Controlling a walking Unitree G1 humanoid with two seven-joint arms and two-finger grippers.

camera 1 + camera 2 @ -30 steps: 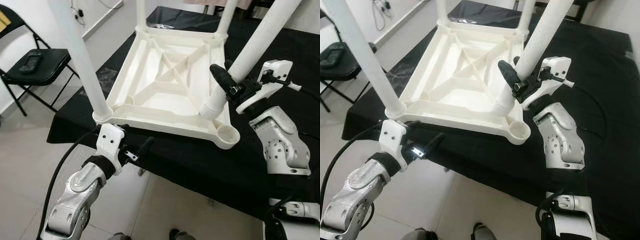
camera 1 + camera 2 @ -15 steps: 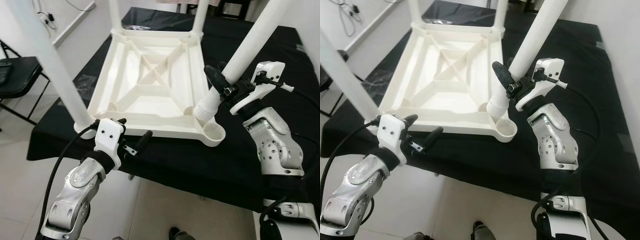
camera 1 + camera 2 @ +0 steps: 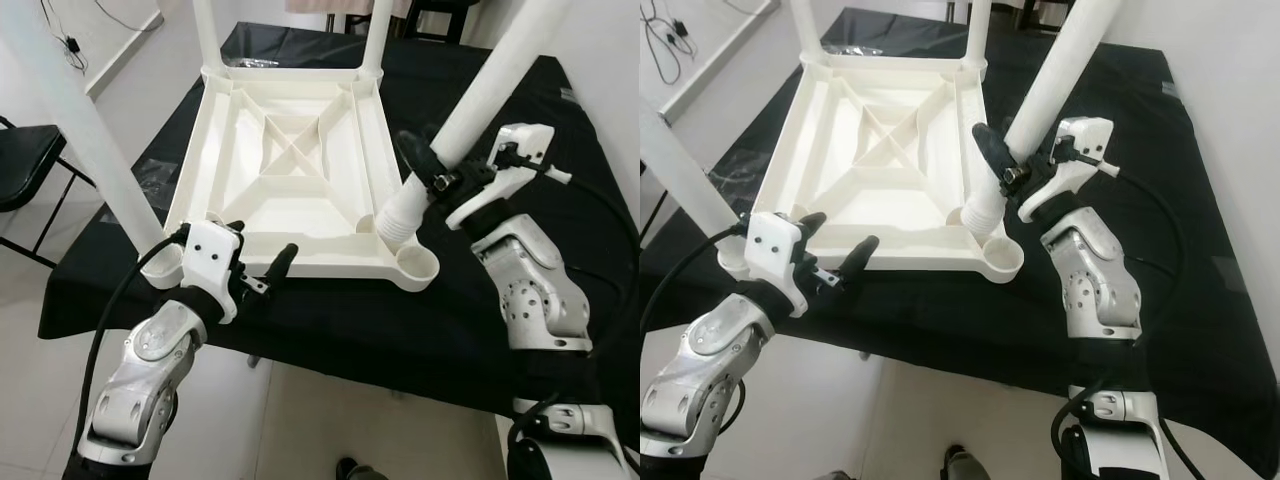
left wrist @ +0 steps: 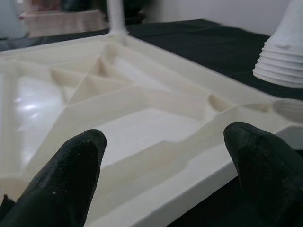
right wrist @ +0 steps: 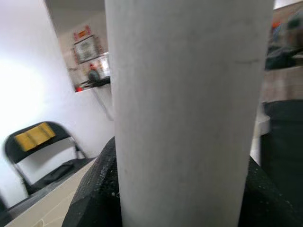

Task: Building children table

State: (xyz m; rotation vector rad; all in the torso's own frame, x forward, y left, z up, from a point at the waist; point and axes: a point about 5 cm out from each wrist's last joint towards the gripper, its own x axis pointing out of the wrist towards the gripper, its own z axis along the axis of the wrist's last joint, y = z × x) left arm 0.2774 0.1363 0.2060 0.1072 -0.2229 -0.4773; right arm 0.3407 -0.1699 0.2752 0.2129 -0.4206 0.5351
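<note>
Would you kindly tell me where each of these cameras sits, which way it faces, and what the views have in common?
Left eye view: on the head, looking down at the upturned tabletop on the black-clothed table; both silver arms show.
Right eye view: the head's other eye, same scene; right gripper clamps the loose leg.
Left wrist view: along the left gripper, its spread black fingers facing the tabletop's near rim.
Right wrist view: along its fingers, close against the leg.
Shared: the loose leg.

You have a black-draped work table [image 3: 400,330] ahead on pale floor tiles [image 3: 40,380]. At nine o'clock stands a black folding chair [image 3: 25,165], with a white wall [image 3: 70,30] at ten.
</note>
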